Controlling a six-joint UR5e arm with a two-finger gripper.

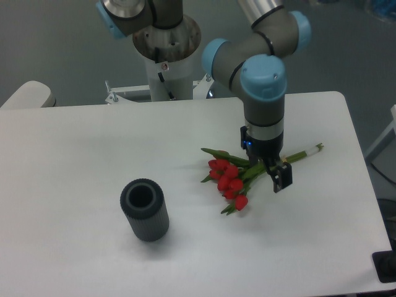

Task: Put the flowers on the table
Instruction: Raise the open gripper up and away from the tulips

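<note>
The flowers (229,181), red tulip buds with green leaves, lie flat on the white table (80,148) right of centre. Their pale stems run up and right to a tip near the right edge. My gripper (272,171) hangs well above the stems behind the buds, open and holding nothing. One dark finger (283,176) shows on the near right side of the stems; the other is mostly hidden by the wrist.
A dark grey ribbed cylinder vase (144,210) stands upright at the front left of the flowers, about a hand's width away. The robot's base column (166,55) rises behind the table's far edge. The right table edge lies near the stem tip.
</note>
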